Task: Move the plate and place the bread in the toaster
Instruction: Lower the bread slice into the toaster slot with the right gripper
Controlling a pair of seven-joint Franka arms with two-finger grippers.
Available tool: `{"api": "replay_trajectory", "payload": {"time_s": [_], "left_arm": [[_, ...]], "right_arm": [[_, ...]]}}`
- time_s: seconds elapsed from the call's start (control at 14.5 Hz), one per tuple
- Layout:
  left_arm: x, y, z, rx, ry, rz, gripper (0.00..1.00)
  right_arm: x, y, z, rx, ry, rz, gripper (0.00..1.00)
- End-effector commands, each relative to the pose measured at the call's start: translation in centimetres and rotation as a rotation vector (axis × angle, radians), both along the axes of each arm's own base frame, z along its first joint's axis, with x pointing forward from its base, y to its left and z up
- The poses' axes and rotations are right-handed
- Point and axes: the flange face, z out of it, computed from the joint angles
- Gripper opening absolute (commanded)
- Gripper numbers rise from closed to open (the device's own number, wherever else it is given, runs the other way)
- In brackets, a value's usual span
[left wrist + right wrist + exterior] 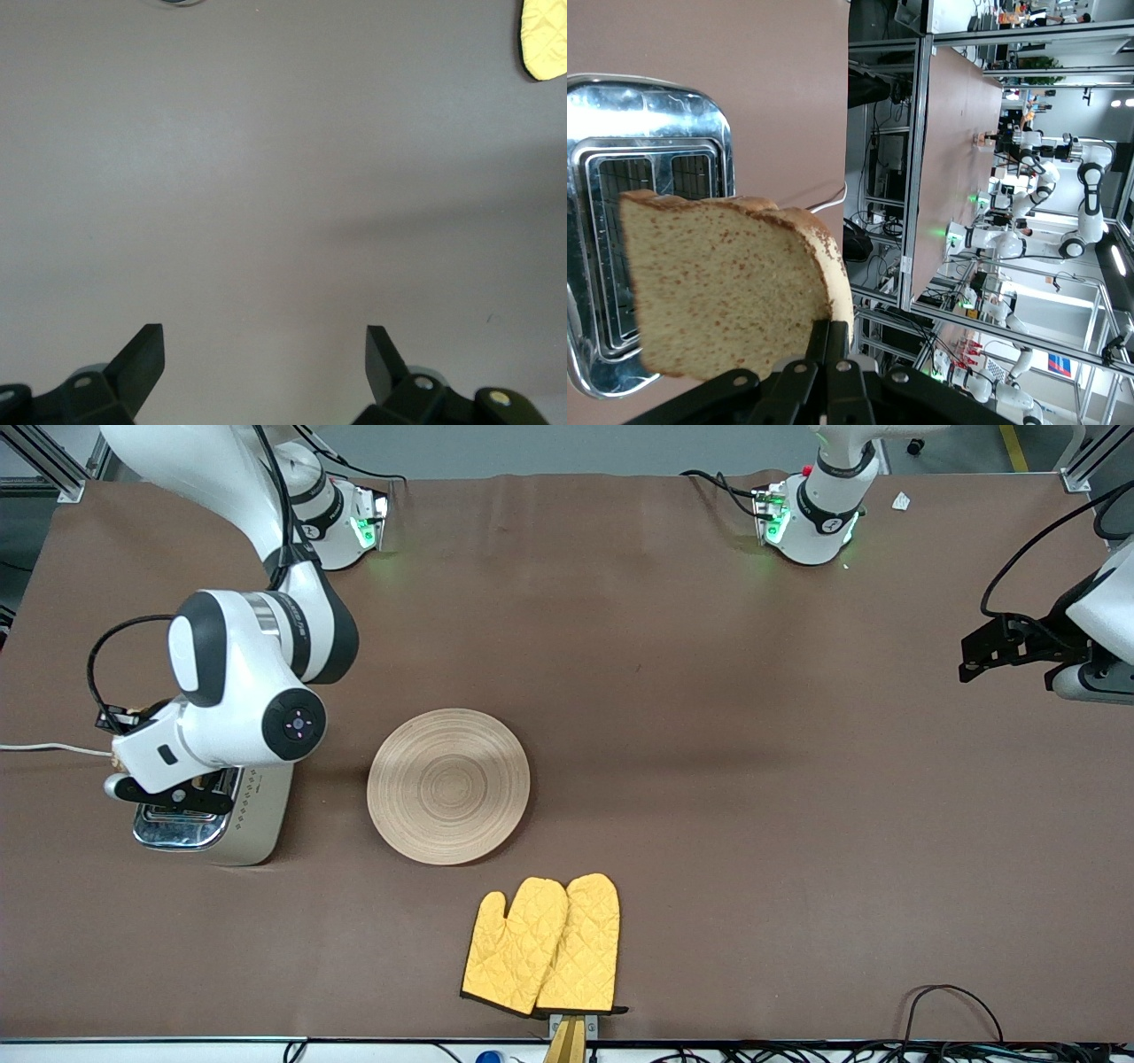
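The toaster [252, 824] stands at the right arm's end of the table, its chrome slots [638, 221] open upward. My right gripper [124, 740] hovers over the toaster. In the right wrist view it [831, 341] is shut on one edge of the brown bread slice [735, 292], which hangs upright just above the slots. In the front view the arm hides most of the bread. The round wooden plate [448, 785] lies empty beside the toaster, toward the table's middle. My left gripper [974, 660] waits open and empty [264, 354] over bare table at the left arm's end.
A pair of yellow oven mitts [542, 945] lies nearer to the front camera than the plate; one tip shows in the left wrist view [542, 40]. The toaster's white cord [44, 748] runs off the table's end. Cables lie along the front edge.
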Motion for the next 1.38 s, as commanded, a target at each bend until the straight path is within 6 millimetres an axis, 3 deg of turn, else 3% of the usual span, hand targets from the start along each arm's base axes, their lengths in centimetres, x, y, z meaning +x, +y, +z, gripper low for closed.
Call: {"api": "replay_trajectory", "payload": {"time_s": [0.0,0.55,1.31], "left_arm": [[-0.4,0.3,0.6,0.001,-0.003,0.010,1.00],[-0.4,0.3,0.6,0.001,-0.004,0.002,1.00],[-0.3,0.7,0.5,0.003,-0.003,0.004,1.00]], "right_arm": [[-0.5,-0.1,-1.6,-0.049,-0.017,-0.008,0.00],[0.5,-1.7,-3.6,-0.040,-0.009,-0.012,0.00],[1.3,-1.7,-6.4,-0.034,-0.009,0.005,0.00]]}}
